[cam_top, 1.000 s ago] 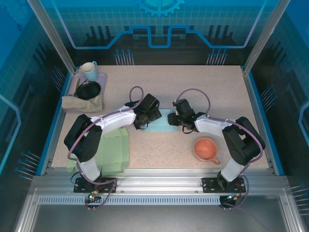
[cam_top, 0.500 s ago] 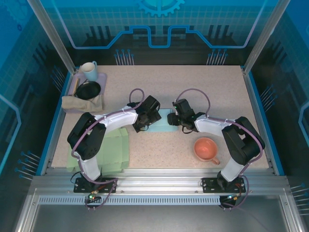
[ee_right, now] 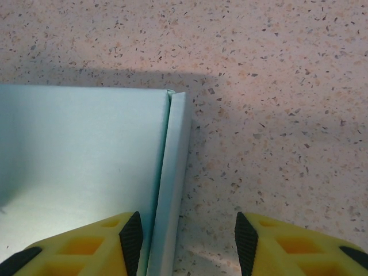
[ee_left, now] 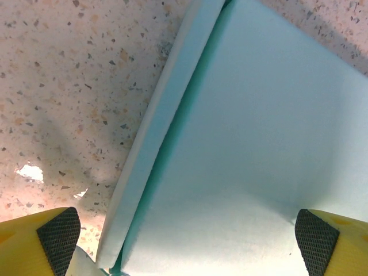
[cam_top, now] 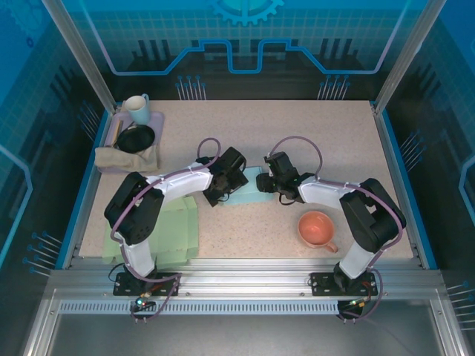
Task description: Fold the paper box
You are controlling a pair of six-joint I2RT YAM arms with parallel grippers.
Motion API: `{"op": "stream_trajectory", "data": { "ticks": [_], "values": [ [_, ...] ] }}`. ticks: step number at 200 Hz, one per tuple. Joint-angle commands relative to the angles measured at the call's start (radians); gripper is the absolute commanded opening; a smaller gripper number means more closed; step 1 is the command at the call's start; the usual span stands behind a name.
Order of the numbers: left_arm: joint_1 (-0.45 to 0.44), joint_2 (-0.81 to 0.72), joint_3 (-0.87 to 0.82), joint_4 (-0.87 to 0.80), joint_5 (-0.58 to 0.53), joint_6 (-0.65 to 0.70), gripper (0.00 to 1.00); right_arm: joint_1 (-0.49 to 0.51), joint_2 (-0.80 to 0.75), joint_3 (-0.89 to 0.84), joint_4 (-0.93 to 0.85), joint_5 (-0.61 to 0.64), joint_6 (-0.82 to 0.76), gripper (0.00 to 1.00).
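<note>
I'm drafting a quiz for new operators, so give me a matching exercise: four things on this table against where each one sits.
Things:
1. paper box
2. orange cup
3. green sheets
4. black bowl

Places:
A. near-left corner
B. on the tray, far left
C. middle of the table
D. near right

Pairs: 1-C, 2-D, 3-A, 4-B

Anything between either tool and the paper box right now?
Nothing visible. The left tool is open right over the paper box, its fingers on either side of one side wall. The right tool is open around the opposite wall, not clamped on it. The orange cup sits off to the side, clear of both.
</note>
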Motion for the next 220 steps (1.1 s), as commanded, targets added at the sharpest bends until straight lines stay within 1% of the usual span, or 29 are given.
{"op": "stream_trajectory", "data": {
  "ticks": [1, 48, 84, 132, 193, 220],
  "values": [
    [-0.004, 0.019, 0.043, -0.076, 0.022, -0.047, 0.99, 0.021, 0.034, -0.034, -0.043, -0.012, 0.008, 0.49],
    [-0.005, 0.021, 0.063, -0.132, 0.043, -0.084, 0.99, 0.023, 0.037, -0.045, -0.026, -0.013, 0.014, 0.49],
    [-0.009, -0.016, 0.083, -0.188, 0.013, -0.089, 0.99, 0.027, 0.032, -0.056, -0.015, -0.013, 0.017, 0.49],
    [-0.020, -0.087, 0.056, -0.178, -0.015, -0.099, 0.99, 0.034, 0.032, -0.059, -0.010, -0.015, 0.020, 0.48],
    [-0.042, -0.086, 0.017, -0.149, 0.011, -0.176, 0.99, 0.042, 0.028, -0.069, -0.005, -0.011, 0.034, 0.47],
    [-0.042, -0.075, 0.024, -0.160, -0.013, -0.170, 0.99, 0.047, 0.023, -0.066, -0.007, -0.010, 0.033, 0.47]
  ]
}}
